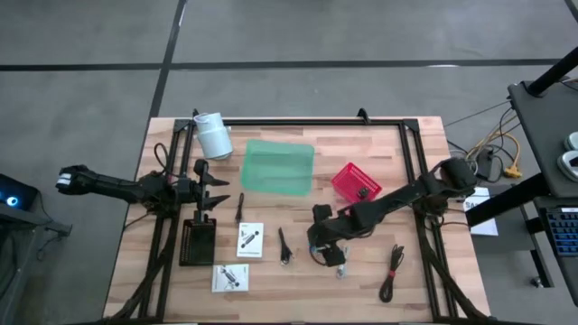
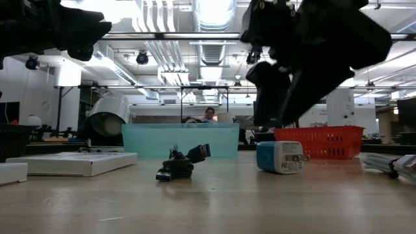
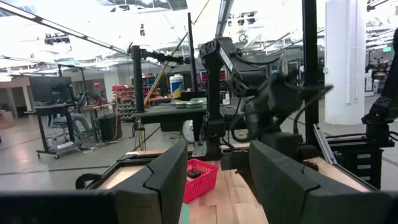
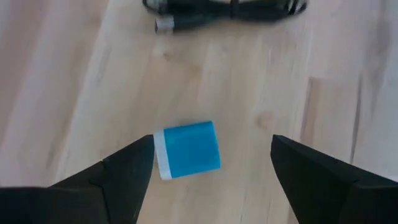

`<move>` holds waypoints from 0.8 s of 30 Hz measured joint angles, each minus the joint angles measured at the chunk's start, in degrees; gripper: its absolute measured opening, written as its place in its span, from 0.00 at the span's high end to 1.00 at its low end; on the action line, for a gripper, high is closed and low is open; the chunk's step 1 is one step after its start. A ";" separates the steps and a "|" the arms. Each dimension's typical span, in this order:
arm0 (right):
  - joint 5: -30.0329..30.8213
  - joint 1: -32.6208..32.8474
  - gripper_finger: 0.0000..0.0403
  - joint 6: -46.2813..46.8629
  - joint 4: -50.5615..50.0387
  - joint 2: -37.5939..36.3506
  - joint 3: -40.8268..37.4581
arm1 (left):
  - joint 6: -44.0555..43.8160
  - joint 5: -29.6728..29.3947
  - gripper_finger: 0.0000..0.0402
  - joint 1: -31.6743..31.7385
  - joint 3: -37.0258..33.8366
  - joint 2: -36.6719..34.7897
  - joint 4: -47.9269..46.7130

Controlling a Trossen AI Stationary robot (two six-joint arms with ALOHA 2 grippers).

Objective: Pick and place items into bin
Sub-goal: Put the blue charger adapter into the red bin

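Note:
A small blue block with a white end (image 4: 186,149) lies flat on the wooden table (image 4: 74,74); in the low view the blue block (image 2: 281,156) is right of centre. My right gripper (image 4: 211,143) hovers open above it, pointing steeply down, one finger to each side and neither touching. A coiled black cable (image 4: 224,12) lies just beyond. The green see-through bin (image 1: 278,167) stands at the far middle. My left gripper (image 1: 219,190) waits open at the table's left, held level. White printed packets (image 1: 250,239), another black cable (image 1: 391,271) and a thin black stick (image 1: 239,208) lie on the table.
A red mesh basket (image 1: 355,181) with a dark item in it stands right of the bin. A white roll (image 1: 212,135) sits at the far left. A black box (image 1: 197,242) lies near my left arm. Black frame rails (image 1: 298,122) run round the table.

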 joint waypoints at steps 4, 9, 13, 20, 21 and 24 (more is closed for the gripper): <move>-1.00 -0.02 0.27 0.04 -4.00 2.66 2.42 | 0.00 0.00 0.61 -0.02 0.00 0.00 -0.02; -3.47 0.00 0.29 0.11 -5.27 4.73 4.28 | 0.00 0.00 0.61 0.00 0.00 0.02 -0.02; -4.12 0.00 0.31 0.15 -5.27 4.69 4.25 | 0.00 0.00 0.61 -0.01 0.00 0.01 -0.02; -4.17 -0.02 0.35 -0.87 -5.17 4.60 3.84 | 0.01 0.00 0.61 -0.01 0.00 0.02 -0.02; -4.22 0.00 0.36 -1.10 -5.16 4.60 3.68 | 0.00 0.01 0.61 -0.02 0.00 0.02 -0.02; -4.21 -0.02 0.38 -1.12 -4.88 4.60 3.46 | 0.02 0.00 0.61 -0.02 0.00 0.02 -0.02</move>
